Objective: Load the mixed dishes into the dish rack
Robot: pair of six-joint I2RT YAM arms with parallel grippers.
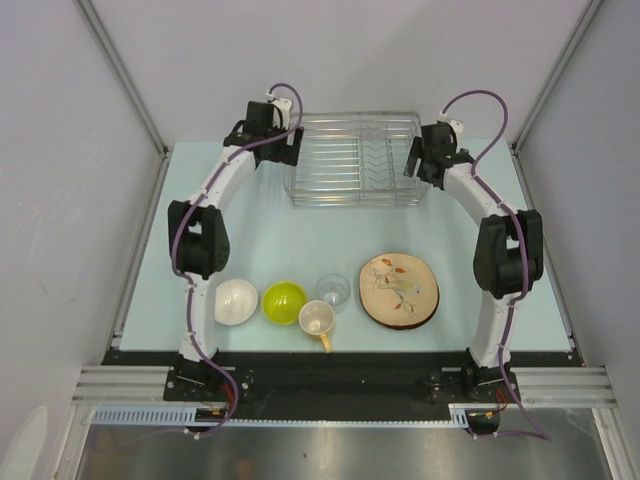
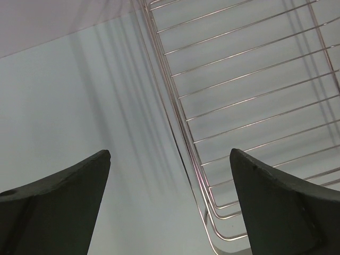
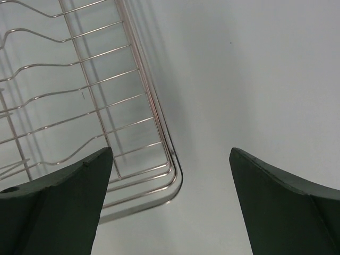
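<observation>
The chrome wire dish rack stands empty at the back of the table. My left gripper is open and empty over the rack's left edge; in the left wrist view the rack's rim runs between the fingers. My right gripper is open and empty over the rack's right corner, seen between the fingers in the right wrist view. Near the front lie a white bowl, a lime-green bowl, a clear glass, a yellow-orange mug and a wooden leaf-pattern plate on a dark-rimmed plate.
The pale blue table is bounded by grey walls left and right and a black strip at the front. Both arms arch up from their bases along the table's sides.
</observation>
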